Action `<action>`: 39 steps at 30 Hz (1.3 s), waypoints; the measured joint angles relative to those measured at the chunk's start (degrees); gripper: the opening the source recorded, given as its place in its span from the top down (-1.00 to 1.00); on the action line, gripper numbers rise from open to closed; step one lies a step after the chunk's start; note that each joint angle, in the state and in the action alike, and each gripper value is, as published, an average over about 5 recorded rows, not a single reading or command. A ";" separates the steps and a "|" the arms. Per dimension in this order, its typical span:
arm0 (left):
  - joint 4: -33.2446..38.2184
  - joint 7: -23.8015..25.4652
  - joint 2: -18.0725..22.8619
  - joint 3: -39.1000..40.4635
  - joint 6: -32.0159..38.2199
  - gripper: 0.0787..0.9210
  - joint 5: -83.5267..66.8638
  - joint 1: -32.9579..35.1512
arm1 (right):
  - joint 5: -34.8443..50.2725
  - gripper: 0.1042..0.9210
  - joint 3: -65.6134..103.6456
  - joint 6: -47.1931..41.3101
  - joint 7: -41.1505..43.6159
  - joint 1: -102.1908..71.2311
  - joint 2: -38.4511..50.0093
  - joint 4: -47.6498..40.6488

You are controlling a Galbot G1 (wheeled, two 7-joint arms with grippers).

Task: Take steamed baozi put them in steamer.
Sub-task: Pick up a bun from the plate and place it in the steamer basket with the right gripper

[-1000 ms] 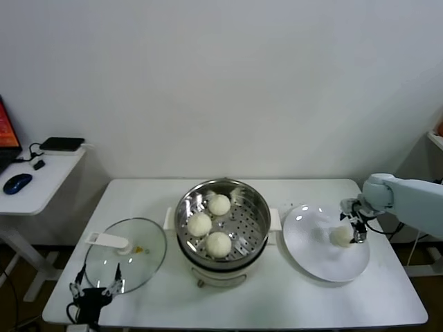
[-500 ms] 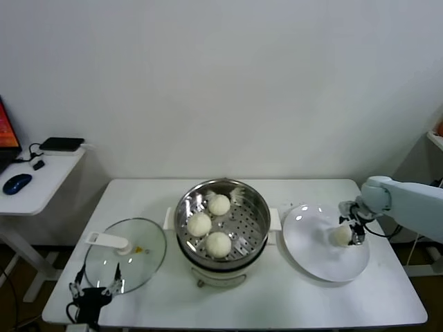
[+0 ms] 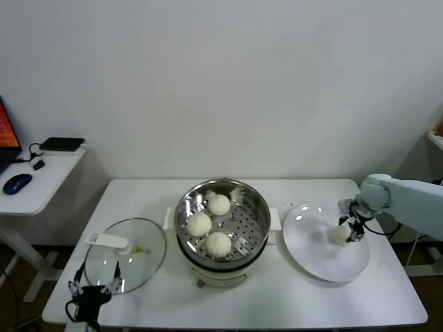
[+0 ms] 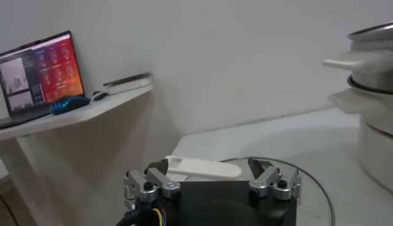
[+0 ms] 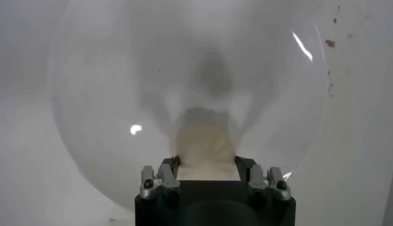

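at centre frame in the head view, the steamer (image 3: 221, 220) sits on the white table (image 3: 277, 297) with three steamed baozi (image 3: 219, 205) inside. a fourth baozi (image 3: 341, 234) lies on the white plate (image 3: 322, 266) at right, where the right end effector (image 3: 348, 229) reaches in from the right edge, arm bent. the right wrist view shows its fingers pinching this baozi (image 5: 206, 147) on both sides above the plate (image 5: 110, 92). at lower left, the left end effector (image 3: 93, 290) rests by the glass lid (image 3: 142, 259); the left wrist view shows its fingers (image 4: 145, 184) spread.
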State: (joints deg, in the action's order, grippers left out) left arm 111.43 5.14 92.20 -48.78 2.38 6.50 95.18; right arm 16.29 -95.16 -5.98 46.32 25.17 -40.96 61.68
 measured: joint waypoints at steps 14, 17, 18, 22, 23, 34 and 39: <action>0.43 0.11 0.00 0.19 -0.20 -0.77 -0.18 0.03 | 3.42 -0.31 -5.09 -0.01 1.50 6.68 0.95 3.56; 0.67 0.13 0.00 0.21 -0.30 -0.77 -0.37 0.05 | 4.49 -0.32 -6.66 -0.01 2.10 9.21 0.78 4.71; 0.79 0.14 0.00 0.22 -0.32 -0.77 -0.43 0.10 | 4.87 -0.32 -7.20 -0.01 2.30 10.10 0.68 5.11; 1.21 0.16 0.00 0.23 -0.35 -0.77 -0.57 0.34 | 6.70 -0.31 -9.78 -0.04 3.03 14.18 0.04 7.07; 1.31 0.16 0.00 0.21 -0.37 -0.77 -0.62 0.36 | 7.25 -0.31 -10.53 -0.07 3.18 15.33 -0.16 7.68; 2.23 0.36 0.00 0.13 -1.00 -0.77 -1.35 0.14 | 17.28 -0.30 -19.14 -1.75 5.00 31.55 -4.95 17.48; 2.74 0.52 0.00 0.08 -1.28 -0.77 -1.86 0.29 | 24.31 -0.30 -20.60 -3.25 5.64 38.34 -8.54 21.64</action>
State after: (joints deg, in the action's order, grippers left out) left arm 114.17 5.66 92.20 -48.70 1.11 4.65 95.47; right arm 40.60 -115.76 -9.23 51.97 63.51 -49.49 83.32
